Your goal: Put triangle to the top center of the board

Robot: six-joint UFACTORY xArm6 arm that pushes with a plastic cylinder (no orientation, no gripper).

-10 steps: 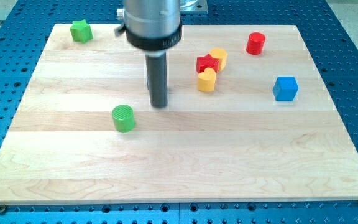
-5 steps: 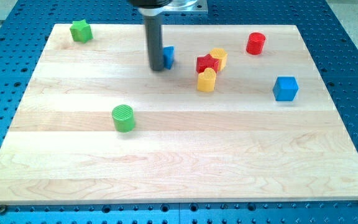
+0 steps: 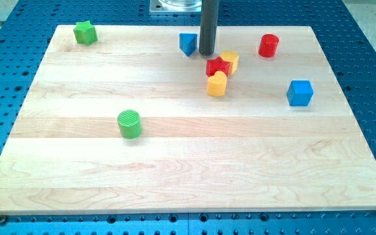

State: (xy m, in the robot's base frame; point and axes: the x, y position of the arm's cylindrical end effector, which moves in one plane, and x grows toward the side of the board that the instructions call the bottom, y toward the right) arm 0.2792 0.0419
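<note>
The blue triangle block sits near the view's top edge of the wooden board, about at its middle. My tip stands just to the view's right of the triangle, close beside it, with a small gap. The rod rises straight up out of the view's top. The red star block lies just below and right of my tip.
A yellow block and another yellow block flank the red star. A red cylinder is at the top right, a blue cube at the right, a green cylinder at left centre, a green star at top left.
My tip moved up and to the view's right, from the triangle's left side to its right side. The blue triangle has shifted up toward the board's top edge.
</note>
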